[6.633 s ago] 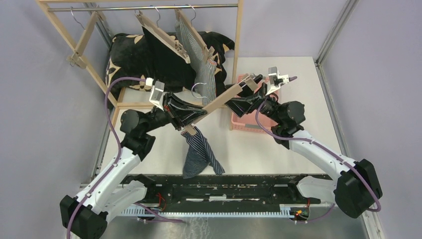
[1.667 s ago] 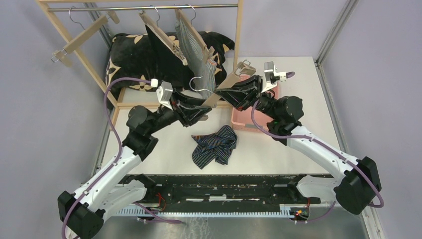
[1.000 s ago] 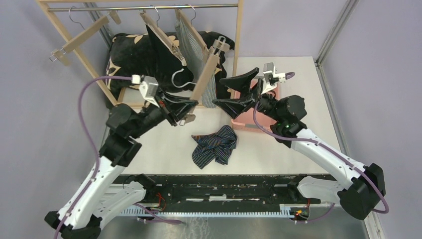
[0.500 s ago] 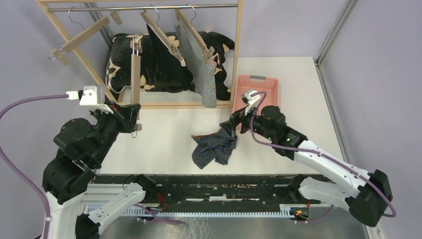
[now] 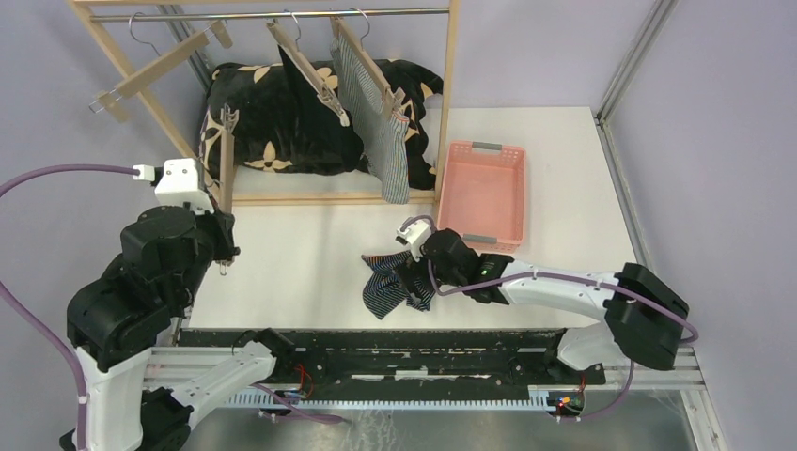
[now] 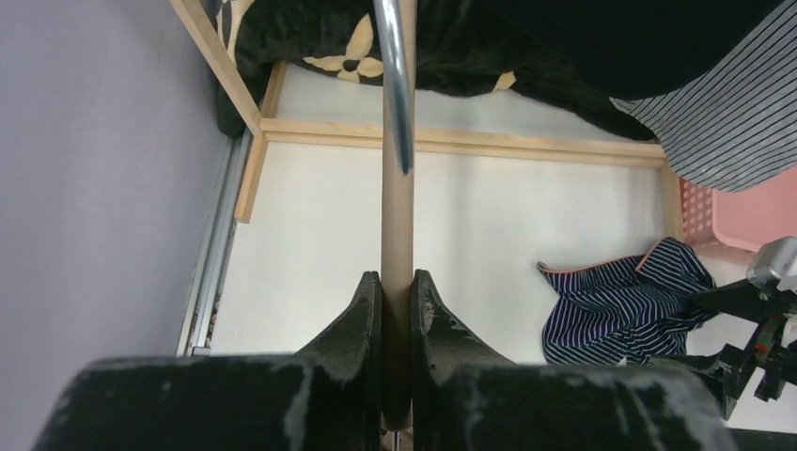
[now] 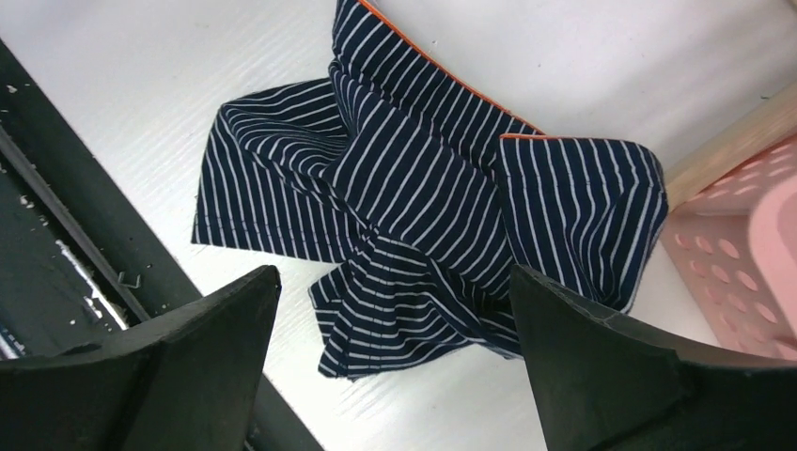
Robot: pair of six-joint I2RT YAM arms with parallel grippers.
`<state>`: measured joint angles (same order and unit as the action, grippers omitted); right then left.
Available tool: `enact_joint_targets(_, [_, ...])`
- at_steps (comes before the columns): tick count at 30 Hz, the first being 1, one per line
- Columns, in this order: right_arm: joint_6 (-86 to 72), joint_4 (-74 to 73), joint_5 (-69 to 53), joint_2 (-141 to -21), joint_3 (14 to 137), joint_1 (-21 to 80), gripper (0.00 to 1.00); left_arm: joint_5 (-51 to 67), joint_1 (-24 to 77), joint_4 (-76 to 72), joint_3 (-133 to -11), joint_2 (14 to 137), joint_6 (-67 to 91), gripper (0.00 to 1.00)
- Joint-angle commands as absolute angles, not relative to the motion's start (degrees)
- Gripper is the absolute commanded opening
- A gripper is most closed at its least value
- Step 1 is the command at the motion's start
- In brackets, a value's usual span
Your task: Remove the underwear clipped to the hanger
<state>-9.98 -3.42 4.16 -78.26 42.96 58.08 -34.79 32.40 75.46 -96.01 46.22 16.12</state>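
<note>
The navy striped underwear (image 5: 399,284) lies crumpled on the white table near the front edge; it also shows in the right wrist view (image 7: 423,188) and in the left wrist view (image 6: 625,301). My right gripper (image 5: 408,271) is open just above it, a finger on each side (image 7: 393,282), and holds nothing. My left gripper (image 5: 224,242) is shut on the wooden bar of a bare hanger (image 5: 226,155), held upright at the left (image 6: 397,291). The black underwear (image 5: 315,103) and the grey pinstriped underwear (image 5: 381,132) hang clipped on hangers on the rack.
A wooden rack (image 5: 449,94) stands at the back with one bare hanger (image 5: 155,68) at its left. A black flowered cushion (image 5: 263,127) lies under it. A pink basket (image 5: 517,188) sits right of the rack. A black rail runs along the front edge.
My left arm has swung the bare hanger left toward the rack's left post. My right gripper has let go of that hanger and dropped low over the navy underwear, jaws open.
</note>
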Motion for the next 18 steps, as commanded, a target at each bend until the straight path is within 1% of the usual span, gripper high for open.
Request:
enact_joint_targets(1, [-9.49, 3.02, 4.07, -82.71, 45.73, 58.32, 1.0, -37.08, 33.98, 75.81, -97.6, 48.27, 12.53, 0.03])
enact_joint_targets(5, [-9.49, 5.36, 4.42, -90.53, 48.02, 58.35, 1.0, -39.17, 35.98, 73.88, -100.02, 49.92, 11.42, 0.03])
enact_joint_targets(9, [-10.9, 9.12, 3.24, -98.57, 49.2, 58.25, 1.0, -41.54, 38.32, 75.08, -104.27, 52.31, 11.42, 0.03])
enact_joint_targets(13, [-12.17, 7.93, 3.09, -104.96, 51.97, 58.27, 1.0, -41.88, 39.59, 74.21, -102.33, 55.64, 11.06, 0.03])
enact_joint_targets(14, [-12.62, 7.6, 3.06, -105.7, 52.43, 58.27, 0.97, -41.47, 39.59, 73.47, -101.35, 56.7, 10.69, 0.03])
enact_joint_targets(15, [-12.72, 7.04, 3.01, -106.29, 52.89, 58.27, 0.9, -40.95, 39.53, 72.49, -100.46, 57.69, 10.19, 0.03])
enact_joint_targets(16, [-12.74, 6.13, 3.01, -106.6, 53.46, 58.27, 0.77, -40.42, 39.48, 71.45, -99.93, 58.67, 9.65, 0.03])
enact_joint_targets(17, [-12.89, 5.13, 3.29, -106.81, 54.11, 58.27, 0.61, -39.8, 39.31, 70.02, -99.73, 59.89, 9.16, 0.03])
enact_joint_targets(18, [-12.94, 3.9, 3.53, -106.87, 54.74, 58.26, 0.42, -39.34, 38.99, 69.06, -99.68, 60.67, 8.49, 0.03])
